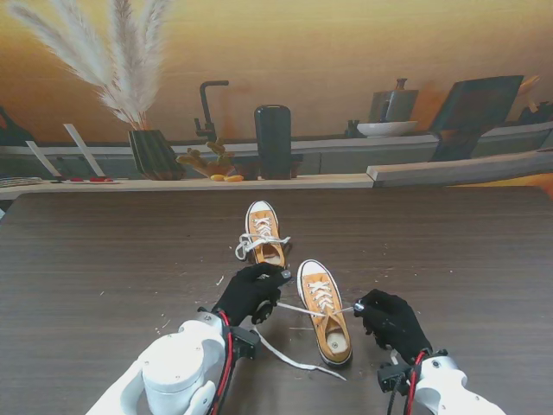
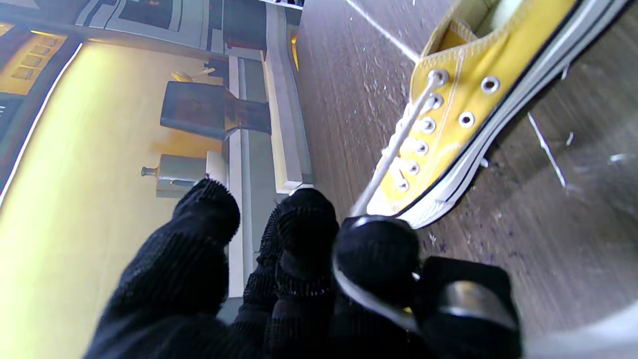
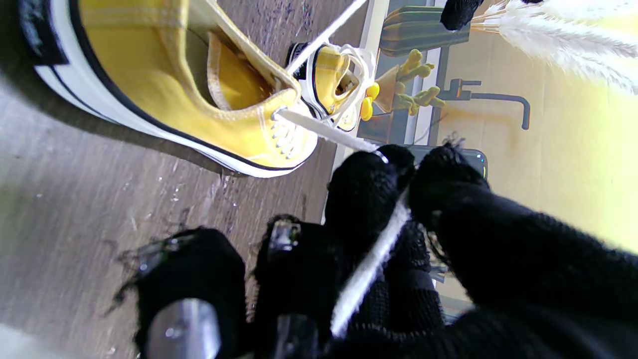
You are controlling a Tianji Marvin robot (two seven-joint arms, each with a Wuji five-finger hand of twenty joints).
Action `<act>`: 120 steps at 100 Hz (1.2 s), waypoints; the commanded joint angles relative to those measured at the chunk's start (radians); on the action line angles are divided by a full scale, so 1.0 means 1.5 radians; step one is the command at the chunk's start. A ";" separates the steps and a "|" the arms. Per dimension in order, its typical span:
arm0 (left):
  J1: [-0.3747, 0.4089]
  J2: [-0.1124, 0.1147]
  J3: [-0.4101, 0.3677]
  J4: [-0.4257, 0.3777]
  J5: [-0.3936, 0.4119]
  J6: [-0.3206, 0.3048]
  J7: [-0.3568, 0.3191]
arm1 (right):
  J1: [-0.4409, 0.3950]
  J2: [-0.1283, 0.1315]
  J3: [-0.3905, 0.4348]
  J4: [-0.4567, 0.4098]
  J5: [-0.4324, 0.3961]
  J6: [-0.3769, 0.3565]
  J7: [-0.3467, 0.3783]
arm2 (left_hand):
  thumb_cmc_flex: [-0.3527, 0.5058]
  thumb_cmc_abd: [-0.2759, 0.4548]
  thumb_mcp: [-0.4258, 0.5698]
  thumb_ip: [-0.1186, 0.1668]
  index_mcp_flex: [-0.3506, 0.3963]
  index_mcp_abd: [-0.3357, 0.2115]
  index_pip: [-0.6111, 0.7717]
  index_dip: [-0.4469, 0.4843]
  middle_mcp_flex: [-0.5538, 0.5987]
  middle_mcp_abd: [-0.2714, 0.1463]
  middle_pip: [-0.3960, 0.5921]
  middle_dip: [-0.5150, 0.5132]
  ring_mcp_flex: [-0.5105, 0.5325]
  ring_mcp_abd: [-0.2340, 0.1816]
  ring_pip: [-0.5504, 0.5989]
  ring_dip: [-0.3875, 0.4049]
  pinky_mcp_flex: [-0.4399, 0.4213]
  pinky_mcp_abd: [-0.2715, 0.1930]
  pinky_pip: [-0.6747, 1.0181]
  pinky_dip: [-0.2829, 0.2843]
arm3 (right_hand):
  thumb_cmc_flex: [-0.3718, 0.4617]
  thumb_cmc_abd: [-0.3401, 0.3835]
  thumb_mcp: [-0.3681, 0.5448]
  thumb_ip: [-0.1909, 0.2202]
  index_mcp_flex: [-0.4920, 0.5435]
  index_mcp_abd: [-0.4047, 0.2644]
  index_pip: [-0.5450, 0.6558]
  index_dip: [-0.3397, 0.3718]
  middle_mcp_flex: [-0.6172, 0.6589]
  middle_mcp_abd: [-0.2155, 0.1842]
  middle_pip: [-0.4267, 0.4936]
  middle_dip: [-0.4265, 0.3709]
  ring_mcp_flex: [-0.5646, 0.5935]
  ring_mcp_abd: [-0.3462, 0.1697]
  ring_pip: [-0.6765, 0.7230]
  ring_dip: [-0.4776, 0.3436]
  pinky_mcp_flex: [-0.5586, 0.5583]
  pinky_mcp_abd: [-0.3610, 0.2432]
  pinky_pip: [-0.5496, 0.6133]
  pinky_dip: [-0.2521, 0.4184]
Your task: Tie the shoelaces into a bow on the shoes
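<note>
Two yellow canvas shoes with white soles sit on a dark wooden table. The nearer shoe (image 1: 325, 311) is the landmark here: it lies nearest to me, toe pointing away. The farther shoe (image 1: 263, 235) rests just beyond it and a little to its left, and its white laces already form a loose bow or tangle over the tongue; I cannot tell which.

The nearer shoe is not yet tied. Its two lace ends are drawn out sideways from the top eyelets. The left hand (image 1: 250, 292), in a black glove, sits just left of the nearer shoe and holds the left lace (image 2: 394, 149) between its fingers, the thumb clear of it. The right hand (image 1: 393, 322), also gloved, sits just right of the shoe and grips the right lace (image 3: 326, 130) between thumb and fingertips. A slack length of lace (image 1: 289, 356) trails on the table beside the shoe's heel.

As a judgement, the task is at an early stage for this shoe: both ends are held, but no crossing, knot or loops show, so the whole bow remains to be made.

No readable writing is visible on either shoe.
</note>
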 commanded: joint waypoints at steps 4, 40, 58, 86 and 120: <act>0.013 0.007 -0.011 -0.015 0.023 -0.019 0.006 | -0.007 0.003 0.001 -0.012 -0.003 -0.008 0.013 | -0.012 -0.006 -0.020 0.010 0.039 -0.049 0.003 -0.005 0.029 -0.004 0.003 -0.003 0.043 -0.062 0.086 0.029 0.032 -0.105 0.156 0.031 | 0.006 -0.013 0.003 0.022 0.000 -0.030 -0.003 -0.018 0.016 0.079 -0.004 0.005 0.022 -0.200 0.038 0.023 0.021 -0.027 0.188 -0.012; 0.021 0.009 -0.016 0.021 0.146 -0.105 0.058 | -0.019 0.008 -0.002 -0.038 -0.043 -0.015 0.017 | 0.058 -0.064 -0.004 -0.013 0.061 -0.082 0.013 -0.059 0.077 -0.045 0.074 -0.008 0.042 -0.079 0.137 0.003 0.033 -0.098 0.176 0.053 | -0.034 -0.026 0.005 0.017 -0.017 -0.020 -0.039 -0.053 0.012 0.082 -0.007 0.005 0.021 -0.197 0.035 0.020 0.020 -0.029 0.183 -0.021; 0.009 0.025 -0.017 0.067 0.167 -0.233 0.016 | -0.023 0.013 0.003 -0.061 -0.101 -0.005 0.018 | -0.007 -0.062 0.043 -0.021 0.069 -0.076 -0.141 -0.120 0.079 -0.054 0.073 -0.017 0.042 -0.081 0.136 -0.001 0.033 -0.097 0.174 0.056 | -0.057 -0.019 0.001 0.015 -0.018 -0.020 -0.063 -0.078 0.012 0.084 -0.007 0.007 0.021 -0.196 0.033 0.020 0.020 -0.030 0.181 -0.027; -0.016 0.051 -0.007 0.113 0.190 -0.363 -0.068 | -0.028 0.015 0.003 -0.091 -0.183 0.014 0.000 | -0.062 -0.119 0.094 -0.054 0.052 -0.074 -0.260 -0.191 0.077 -0.076 0.066 -0.016 0.042 -0.098 0.126 -0.001 0.033 -0.118 0.167 0.050 | -0.064 -0.019 0.010 0.017 -0.023 -0.034 -0.104 -0.101 0.021 0.081 -0.003 0.014 0.021 -0.196 0.033 0.020 0.021 -0.035 0.183 -0.031; -0.049 0.064 0.033 0.146 0.200 -0.411 -0.113 | -0.015 0.014 -0.014 -0.100 -0.230 0.023 -0.023 | -0.045 -0.148 0.115 -0.072 0.055 -0.025 -0.325 -0.231 0.074 -0.079 0.067 -0.017 0.042 -0.100 0.122 -0.001 0.033 -0.122 0.162 0.047 | -0.017 -0.043 0.022 0.020 -0.043 -0.072 -0.148 -0.176 0.061 0.049 0.043 0.069 0.023 -0.223 0.041 0.017 0.023 -0.045 0.191 -0.020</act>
